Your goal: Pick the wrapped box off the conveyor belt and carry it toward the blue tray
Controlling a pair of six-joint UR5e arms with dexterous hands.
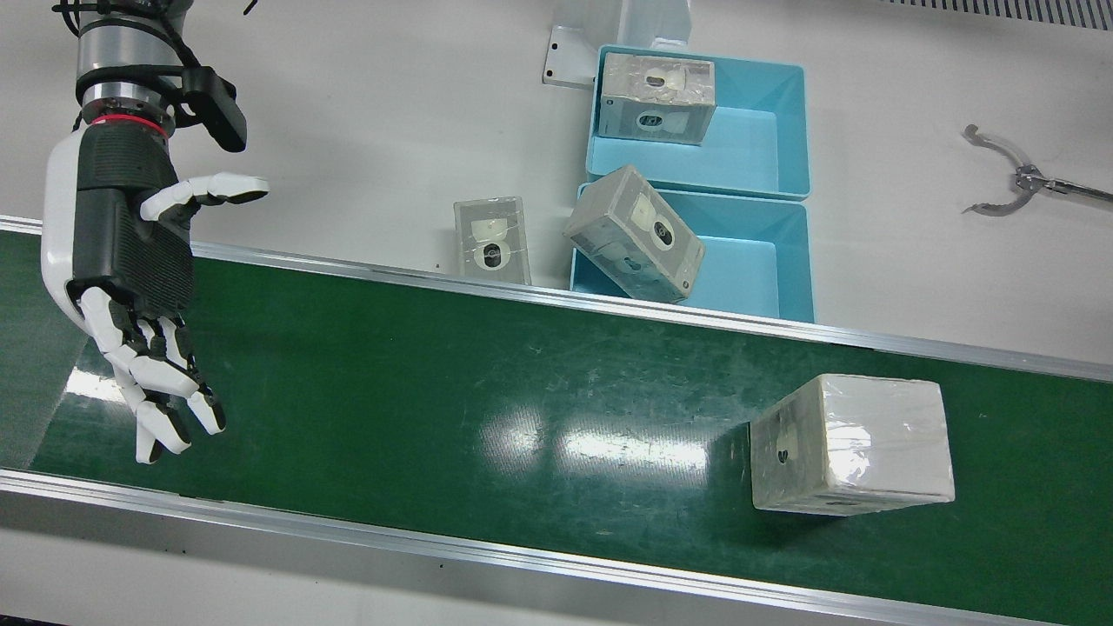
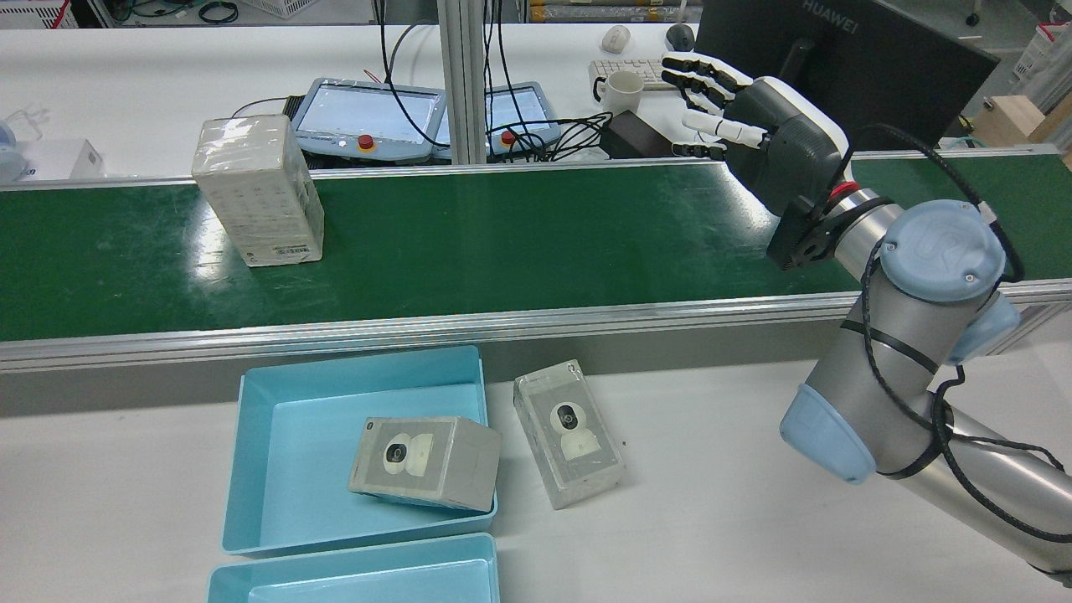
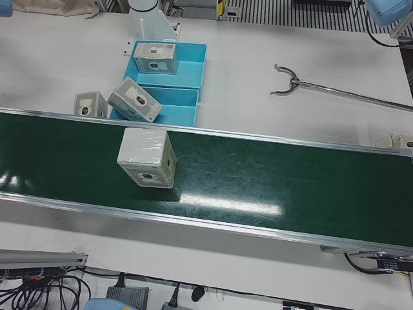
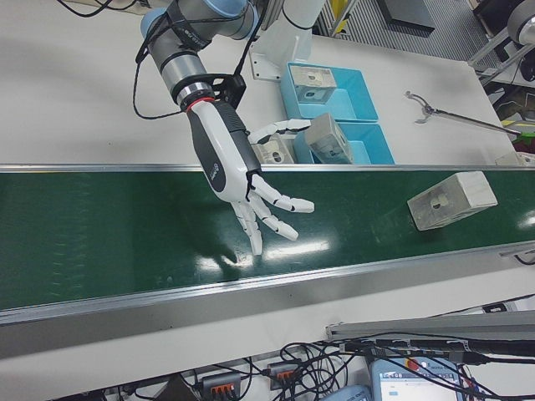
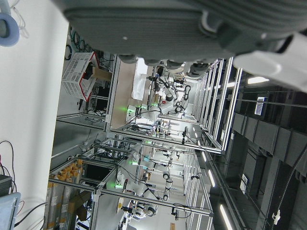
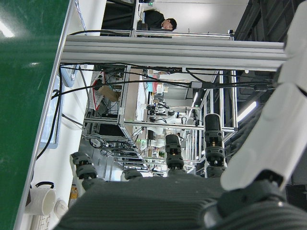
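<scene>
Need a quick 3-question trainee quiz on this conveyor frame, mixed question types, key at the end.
1. True or false: the right hand is holding the wrapped box on the belt.
2. Multiple choice: where is the box beside the trays? A) inside a tray B) on the white table C) on the belt
3. Fill in: the blue tray by the robot's base holds ___ box(es).

Key: 1 false, the hand is open above the belt, far from that box. 2 B. 3 one.
</scene>
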